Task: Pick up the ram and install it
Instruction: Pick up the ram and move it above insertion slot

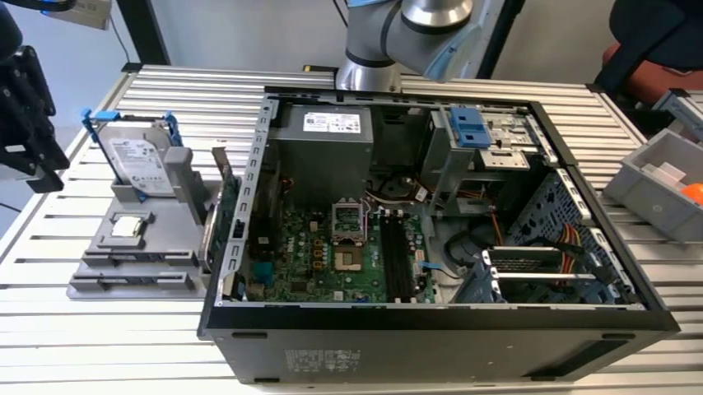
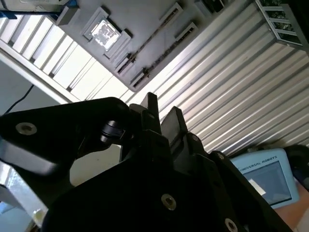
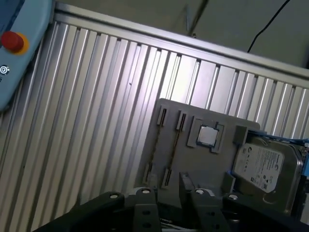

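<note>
On the grey holder (image 3: 190, 164), the ram (image 3: 174, 147), clear of the empty, slightly parted pincer (image 2: 163, 110).

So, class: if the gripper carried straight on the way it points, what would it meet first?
Probably the grey tray, near the ram lying in it. The gripper hangs above it, though depth is unclear.

A robotics lab or workshop: a ribbed aluminium counter (image 1: 99, 337) carries an opened computer case (image 1: 439, 341) and a grey parts fixture (image 1: 137, 271), with a teach pendant (image 3: 17, 63) nearby.
</note>
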Motion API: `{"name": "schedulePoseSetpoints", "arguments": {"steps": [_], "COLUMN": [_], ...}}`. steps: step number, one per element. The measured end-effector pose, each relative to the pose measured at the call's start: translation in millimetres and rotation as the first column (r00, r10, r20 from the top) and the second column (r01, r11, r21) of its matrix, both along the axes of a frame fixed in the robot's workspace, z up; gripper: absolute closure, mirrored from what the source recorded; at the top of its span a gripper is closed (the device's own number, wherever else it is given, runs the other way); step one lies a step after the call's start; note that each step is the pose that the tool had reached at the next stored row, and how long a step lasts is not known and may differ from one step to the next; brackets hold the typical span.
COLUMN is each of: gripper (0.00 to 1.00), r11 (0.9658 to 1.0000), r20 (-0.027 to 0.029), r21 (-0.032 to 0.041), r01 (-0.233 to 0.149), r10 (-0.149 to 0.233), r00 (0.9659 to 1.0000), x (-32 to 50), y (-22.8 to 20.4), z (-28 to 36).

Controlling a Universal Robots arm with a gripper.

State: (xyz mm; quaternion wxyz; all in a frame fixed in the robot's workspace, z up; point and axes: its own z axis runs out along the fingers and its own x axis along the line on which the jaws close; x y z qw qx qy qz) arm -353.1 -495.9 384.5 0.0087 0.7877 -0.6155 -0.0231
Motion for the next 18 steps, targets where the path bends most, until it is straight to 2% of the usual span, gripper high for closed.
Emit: {"name": "schedulePoseSetpoints", "arguments": {"steps": [6,7,10,12,16,18], "gripper": [0.0,0.0,0.0,0.0,0.0,0.0], "r11": [0.9994,0.9995,0.9998,0.9985,0.9919,0.9889], "r20": [0.0,0.0,-0.0001,0.0001,0.0001,-0.0003], "r21": [0.0,0.0,-0.0001,0.0001,0.0,-0.0004], "r01": [-0.036,-0.033,0.019,0.055,0.127,0.149], "r10": [0.036,0.033,-0.019,-0.055,-0.127,-0.149], "r00": [0.9994,0.9995,0.9998,0.9985,0.9919,0.9889], "x": [0.0,0.0,-0.1,0.0,0.0,0.0], "y": [0.0,0.0,0.1,0.0,0.0,0.1], "z": [0.0,0.0,-0.7,-2.2,-6.1,-6.3]}}
